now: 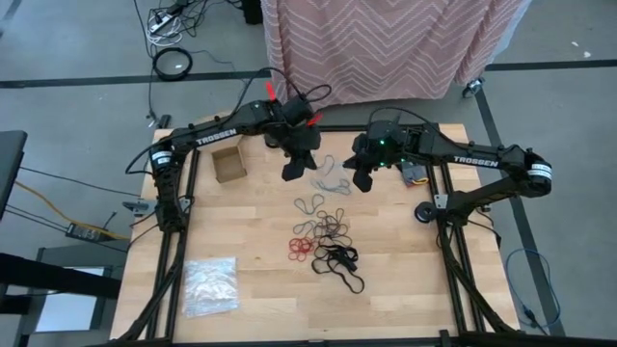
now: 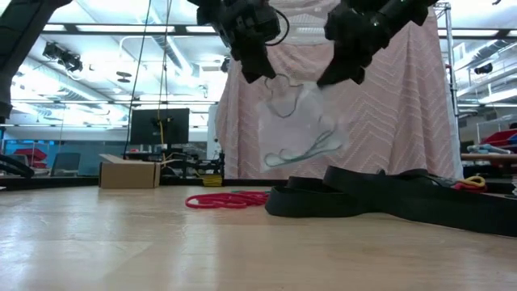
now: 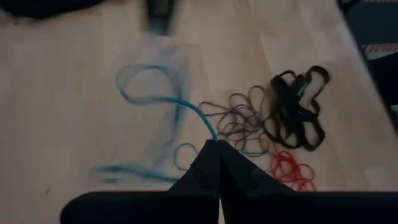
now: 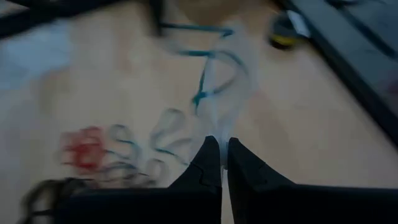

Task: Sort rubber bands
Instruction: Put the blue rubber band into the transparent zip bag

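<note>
A clear plastic bag [image 2: 303, 121] with teal rubber bands [image 2: 303, 149] inside hangs in the air above the far middle of the table, between my two grippers. My left gripper [image 1: 297, 172] is shut on a teal band from the bag and my right gripper [image 1: 364, 179] on the bag's right side. Below them, loose rubber bands lie on the wood in groups: tan-brown ones [image 1: 320, 217], red ones [image 1: 301, 248] and black ones [image 1: 339, 262]. My left gripper pinches a teal band between its two shut fingers, slanting down from the far left. The bag hangs below the fingers, clear of the table, with a teal band running right up to them. My right gripper pinches the bag's upper edge [image 4: 217, 127] between its shut fingers, slanting down from the right. The clear film hangs loosely below the fingers, off the table.
A small open cardboard box [image 1: 229, 164] stands at the far left. A second clear bag [image 1: 210, 285] lies flat at the near left. A small wheeled object [image 1: 424, 212] lies by the right frame rail. Bare wood lies along the near edge.
</note>
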You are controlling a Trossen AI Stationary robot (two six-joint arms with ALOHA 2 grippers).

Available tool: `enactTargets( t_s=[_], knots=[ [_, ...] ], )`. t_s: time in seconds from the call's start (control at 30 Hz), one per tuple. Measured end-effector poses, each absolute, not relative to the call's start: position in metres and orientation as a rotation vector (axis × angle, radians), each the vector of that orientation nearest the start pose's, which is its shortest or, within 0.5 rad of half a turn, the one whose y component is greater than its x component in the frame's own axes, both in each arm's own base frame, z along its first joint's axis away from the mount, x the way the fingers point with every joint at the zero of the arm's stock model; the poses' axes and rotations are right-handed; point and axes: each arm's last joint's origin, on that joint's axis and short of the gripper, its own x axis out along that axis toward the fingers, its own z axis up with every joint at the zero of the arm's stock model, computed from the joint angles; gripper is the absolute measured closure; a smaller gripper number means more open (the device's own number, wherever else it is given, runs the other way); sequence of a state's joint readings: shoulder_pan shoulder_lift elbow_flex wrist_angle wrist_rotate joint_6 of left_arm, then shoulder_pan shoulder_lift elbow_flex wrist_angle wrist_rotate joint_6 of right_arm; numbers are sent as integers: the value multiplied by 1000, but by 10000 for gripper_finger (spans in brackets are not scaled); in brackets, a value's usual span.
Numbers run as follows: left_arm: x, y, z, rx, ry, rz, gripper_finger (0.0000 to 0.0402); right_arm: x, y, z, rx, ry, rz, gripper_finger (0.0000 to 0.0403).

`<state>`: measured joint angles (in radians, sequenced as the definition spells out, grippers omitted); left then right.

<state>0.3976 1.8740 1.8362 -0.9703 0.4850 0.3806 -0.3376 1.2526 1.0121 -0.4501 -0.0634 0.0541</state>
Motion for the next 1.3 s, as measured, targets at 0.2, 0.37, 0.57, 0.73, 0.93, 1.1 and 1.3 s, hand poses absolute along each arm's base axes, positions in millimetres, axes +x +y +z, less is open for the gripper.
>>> enactTargets(
  t_s=[0.2, 0.37, 0.57, 0.73, 0.93, 1.1, 1.3],
  knots=[
    [374, 146, 329, -8, 863, -141, 400, 252, -82, 294, 178, 649, -149, 403],
    [377, 147, 340, 18, 784, -118, 399, 248, -83, 289, 170, 725, -296, 403],
    [379, 149, 366, 79, 708, -43, 400, 248, -75, 287, 104, 762, -304, 403],
    [375, 151, 395, 123, 622, -24, 400, 248, -69, 286, -26, 799, -449, 403],
    [368, 152, 393, 103, 696, -25, 400, 252, -63, 290, -97, 765, -454, 403],
    [372, 156, 391, 160, 706, 57, 401, 255, -61, 291, -90, 743, -406, 403],
    [375, 162, 399, 188, 622, 77, 401, 254, -61, 291, -79, 742, -405, 403]
  ],
)
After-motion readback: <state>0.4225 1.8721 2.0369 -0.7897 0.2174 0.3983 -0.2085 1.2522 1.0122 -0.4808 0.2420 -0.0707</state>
